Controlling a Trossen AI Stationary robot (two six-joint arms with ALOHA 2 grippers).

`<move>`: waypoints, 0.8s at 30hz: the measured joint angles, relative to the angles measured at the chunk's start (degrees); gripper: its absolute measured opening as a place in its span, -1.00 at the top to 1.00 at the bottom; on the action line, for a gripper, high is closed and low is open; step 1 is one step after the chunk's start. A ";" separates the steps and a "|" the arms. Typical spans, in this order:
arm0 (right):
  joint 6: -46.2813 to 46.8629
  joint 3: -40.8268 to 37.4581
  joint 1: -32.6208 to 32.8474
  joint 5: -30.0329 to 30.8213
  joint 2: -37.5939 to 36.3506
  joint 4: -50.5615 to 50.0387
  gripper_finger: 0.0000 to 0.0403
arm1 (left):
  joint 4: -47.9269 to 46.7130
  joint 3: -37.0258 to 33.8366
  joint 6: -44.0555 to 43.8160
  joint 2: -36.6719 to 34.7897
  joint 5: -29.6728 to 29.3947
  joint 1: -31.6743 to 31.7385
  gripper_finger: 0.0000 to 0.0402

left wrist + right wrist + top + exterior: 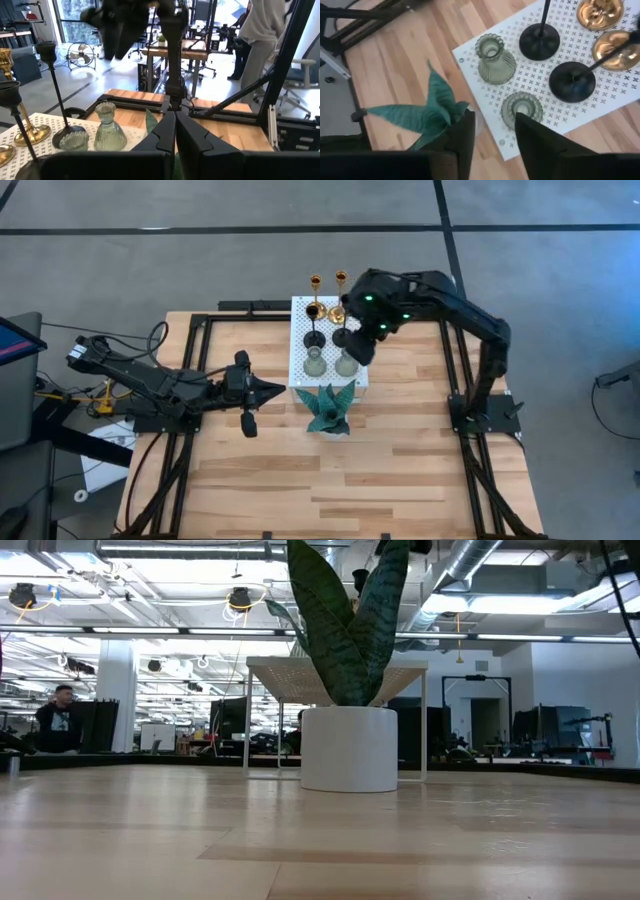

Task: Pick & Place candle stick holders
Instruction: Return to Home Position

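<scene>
Six candle stick holders stand by their bases on a white perforated stand [300,340]: two gold ones [316,283] at the far end, two black ones [313,315] in the middle, and two grey-green glass ones [315,362] at the near end. My right gripper [495,135] is open and hovers over the stand's near right corner. The nearer glass holder [522,107] lies just beyond its fingertips, untouched. The other glass holder [495,59] stands farther off. My left gripper [268,390] is shut and empty, left of the stand. It sees the glass holders [109,132].
A teal spiky plant-like ornament [328,408] in a white pot [349,745] stands just in front of the stand, close to the right gripper's fingers [462,140]. Bare wood lies toward the near edge [330,490]. People [260,30] stand in the room beyond.
</scene>
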 joint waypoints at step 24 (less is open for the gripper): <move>-12.36 -0.04 16.21 15.41 -14.85 0.35 1.00 | -9.33 -0.04 -0.78 -10.22 10.32 -0.09 0.97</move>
